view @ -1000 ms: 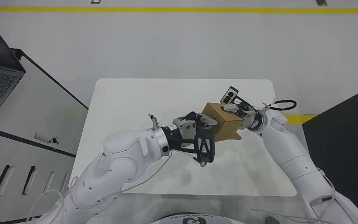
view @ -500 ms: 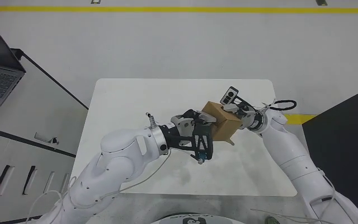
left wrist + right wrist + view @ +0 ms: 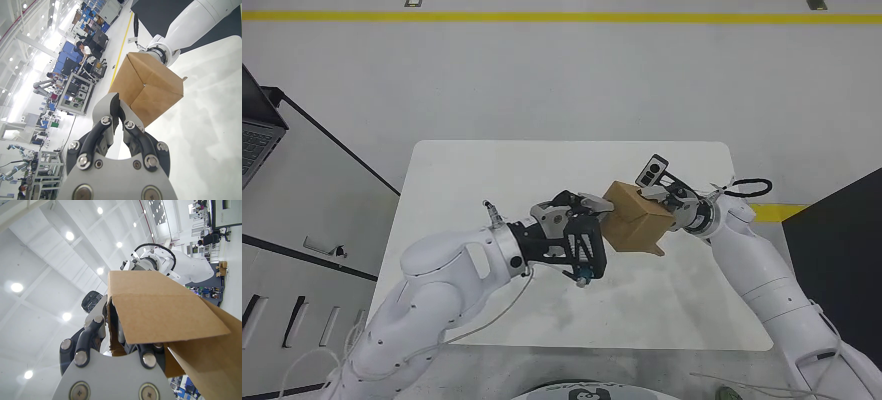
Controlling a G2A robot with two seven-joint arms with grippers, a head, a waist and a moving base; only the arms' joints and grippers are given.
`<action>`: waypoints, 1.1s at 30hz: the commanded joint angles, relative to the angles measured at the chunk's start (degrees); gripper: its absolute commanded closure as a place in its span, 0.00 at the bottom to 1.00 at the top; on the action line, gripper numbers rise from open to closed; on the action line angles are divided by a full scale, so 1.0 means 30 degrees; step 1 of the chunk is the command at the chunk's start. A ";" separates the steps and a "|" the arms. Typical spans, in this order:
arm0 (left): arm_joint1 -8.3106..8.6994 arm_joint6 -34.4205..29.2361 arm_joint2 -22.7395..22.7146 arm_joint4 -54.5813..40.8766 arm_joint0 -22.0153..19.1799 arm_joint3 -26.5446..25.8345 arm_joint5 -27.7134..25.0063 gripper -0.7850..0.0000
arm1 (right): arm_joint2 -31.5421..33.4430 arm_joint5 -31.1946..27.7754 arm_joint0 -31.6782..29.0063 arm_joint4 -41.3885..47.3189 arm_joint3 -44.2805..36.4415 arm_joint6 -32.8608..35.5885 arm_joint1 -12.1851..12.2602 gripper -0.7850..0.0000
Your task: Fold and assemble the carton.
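Note:
A brown carton (image 3: 635, 216) is held tilted well above the white table (image 3: 482, 190), right of centre. My right gripper (image 3: 672, 207) is shut on the carton's wall (image 3: 113, 321), with one finger (image 3: 98, 315) outside and the other inside. A loose flap (image 3: 170, 317) hangs open on that side. In the left wrist view the carton's (image 3: 151, 89) facing end has its flaps folded in, meeting at the middle. My left gripper (image 3: 118, 111) is shut and empty, its tips a little short of the carton's lower corner; from above the left gripper (image 3: 594, 211) sits just left of the carton.
A laptop (image 3: 256, 128) sits on a grey side bench at the far left. The table's right edge (image 3: 750, 270) runs under my right forearm. Bare table surface lies to the left and front of the carton.
My left gripper has drawn back to the left, away from the carton's underside. The carton has stayed in my right gripper, its lower flap still hanging loose.

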 commanded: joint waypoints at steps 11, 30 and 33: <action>0.0355 0.0360 -0.2871 -0.2253 0.1063 -0.0636 -0.1502 0.00 | 0.0000 0.0000 0.0000 0.0000 0.0000 0.0000 0.0000 1.00; 0.1306 0.0909 -1.3464 -1.0115 0.4443 -0.0636 -0.6374 0.00 | 0.0000 0.0000 0.0000 0.0000 0.0000 0.0000 0.0000 1.00; 0.1534 0.0612 -1.4454 -1.1314 0.5039 -0.0636 -0.6374 0.00 | 0.0000 0.0000 0.0000 0.0000 0.0000 0.0000 0.0000 1.00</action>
